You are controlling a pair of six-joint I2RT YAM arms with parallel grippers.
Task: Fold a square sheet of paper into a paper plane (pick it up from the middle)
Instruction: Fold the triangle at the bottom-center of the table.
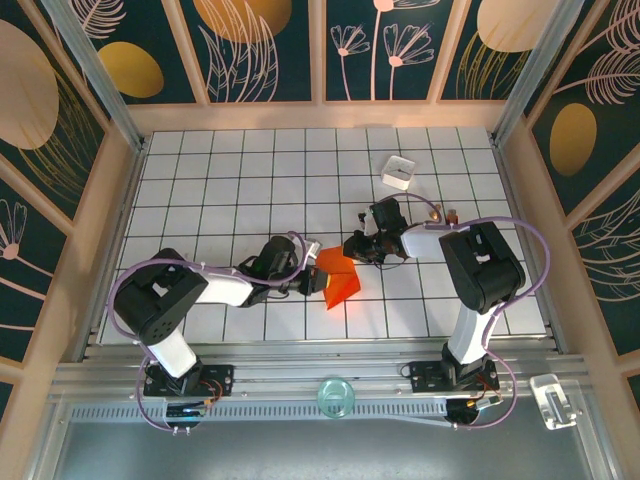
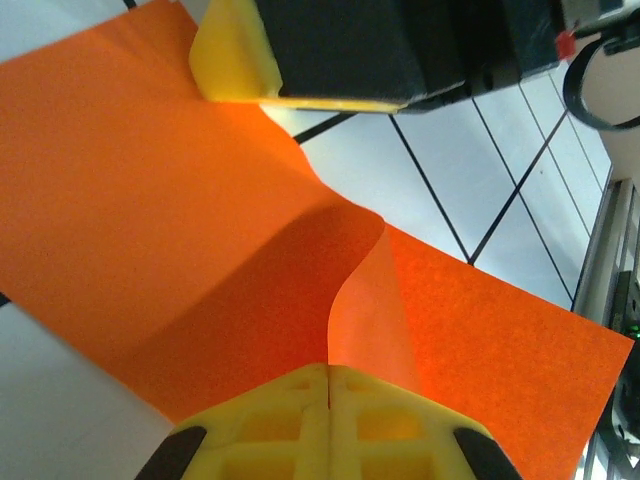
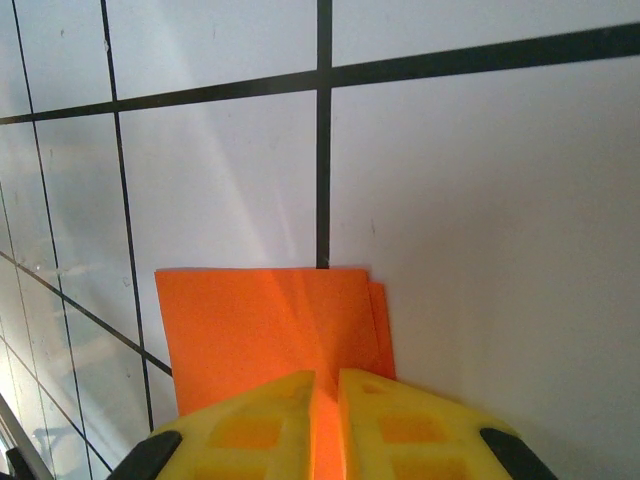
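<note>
Left end effector (image 2: pixel 328 372) and right end effector (image 3: pixel 325 378) are clamping edges of the square sheet of paper (image 1: pixel 340 284); tabletop (image 1: pixel 230 170) lying open far-left.

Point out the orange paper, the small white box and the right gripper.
orange paper (image 1: pixel 340 282), top external view, middle of its folded surface.
small white box (image 1: pixel 398 171), top external view, centre of its top face.
right gripper (image 3: pixel 325 380), right wrist view, between its yellow fingertips pinching the paper.

Black-and-white arms (image 1: pixel 225 290), lilac cables (image 1: pixel 546 262), yellow ribbed pincer fingers (image 2: pixel 270 425)
</note>
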